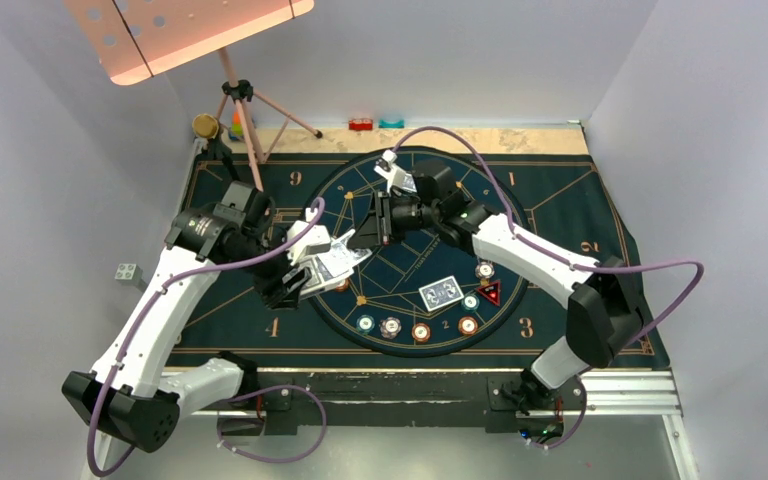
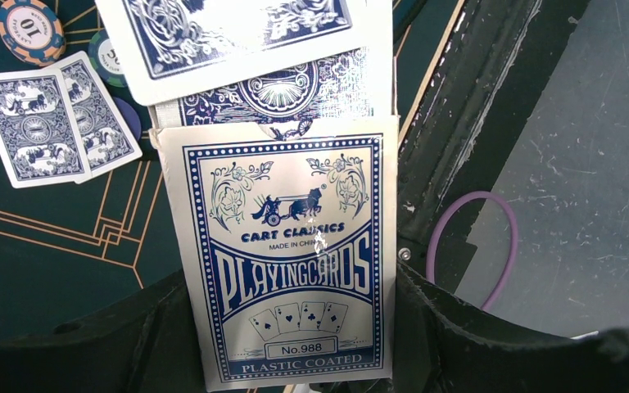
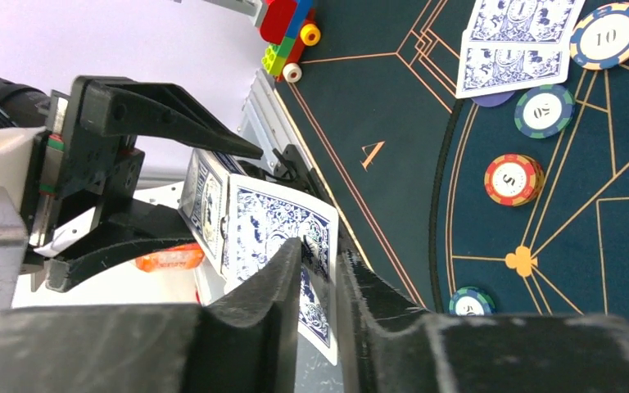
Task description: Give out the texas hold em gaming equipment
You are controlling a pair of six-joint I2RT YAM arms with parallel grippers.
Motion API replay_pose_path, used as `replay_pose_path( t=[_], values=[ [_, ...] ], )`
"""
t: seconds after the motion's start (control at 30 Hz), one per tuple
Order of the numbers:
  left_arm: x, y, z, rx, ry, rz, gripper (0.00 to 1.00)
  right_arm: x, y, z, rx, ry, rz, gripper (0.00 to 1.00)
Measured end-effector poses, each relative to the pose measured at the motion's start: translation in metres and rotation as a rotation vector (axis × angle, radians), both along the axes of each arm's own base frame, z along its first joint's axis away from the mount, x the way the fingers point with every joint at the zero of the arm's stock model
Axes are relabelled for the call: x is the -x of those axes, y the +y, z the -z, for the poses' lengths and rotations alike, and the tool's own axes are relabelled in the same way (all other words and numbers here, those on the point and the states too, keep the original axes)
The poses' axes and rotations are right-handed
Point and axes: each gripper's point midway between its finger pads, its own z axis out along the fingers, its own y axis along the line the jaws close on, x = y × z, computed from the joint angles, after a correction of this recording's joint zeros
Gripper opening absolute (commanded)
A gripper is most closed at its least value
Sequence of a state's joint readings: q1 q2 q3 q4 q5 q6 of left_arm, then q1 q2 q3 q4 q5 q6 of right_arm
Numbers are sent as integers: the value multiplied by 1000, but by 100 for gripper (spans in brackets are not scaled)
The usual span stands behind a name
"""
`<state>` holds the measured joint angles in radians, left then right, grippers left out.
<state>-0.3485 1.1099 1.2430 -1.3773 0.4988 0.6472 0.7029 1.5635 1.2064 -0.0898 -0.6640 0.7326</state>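
Note:
My left gripper [image 1: 310, 262] [image 2: 287, 344] is shut on a white-and-blue playing card box [image 2: 291, 254] [image 1: 332, 258], held above the mat's left side. Blue-backed cards stick out of the box's open end, one farther than the rest. The right gripper [image 3: 321, 254] [image 1: 365, 235] straddles that card's edge, jaws narrow with a small gap still showing. Two dealt cards [image 1: 440, 292] [image 3: 512, 37] lie face down on the mat. Several poker chips [image 1: 421, 331] [image 3: 513, 178] curve along the circle's near rim. A red triangular marker [image 1: 489, 292] lies right of the cards.
The dark blue gold-lined mat [image 1: 260, 180] covers the table. Small red [image 1: 361, 124] and teal [image 1: 391, 123] blocks sit at the back edge. A tripod stand [image 1: 245, 110] rises at the back left. A toy block stack [image 3: 287, 24] stands off the mat. A purple cable [image 2: 471, 246] loops by the metal rail.

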Motion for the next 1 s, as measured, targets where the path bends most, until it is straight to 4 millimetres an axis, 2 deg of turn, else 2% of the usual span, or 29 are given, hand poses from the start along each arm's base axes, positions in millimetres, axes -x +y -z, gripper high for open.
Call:
replay_pose_path(
  t=[0.13,0.23,0.47,0.63,0.83,0.9,1.0],
  values=[
    [2,1,4,-3,11,0,0,-6,-6,-3,15,-12,26,5],
    [2,1,8,-5,17,1,0,-10,-9,-6,34,-24,44,1],
    [1,-1,10,2,14,3,0,-16,-18,-20,53,-59,73,0],
    [1,-1,10,4,14,4,0,-30,-34,-37,35,-79,125,0],
    [1,-2,10,6,16,6,0,-64,-60,-48,18,-81,222,0],
    [2,-1,10,5,17,6,0,-83,-69,-46,16,-76,264,0],
    [2,-2,10,6,20,7,0,-133,-87,-32,29,-59,357,0]
  ],
)
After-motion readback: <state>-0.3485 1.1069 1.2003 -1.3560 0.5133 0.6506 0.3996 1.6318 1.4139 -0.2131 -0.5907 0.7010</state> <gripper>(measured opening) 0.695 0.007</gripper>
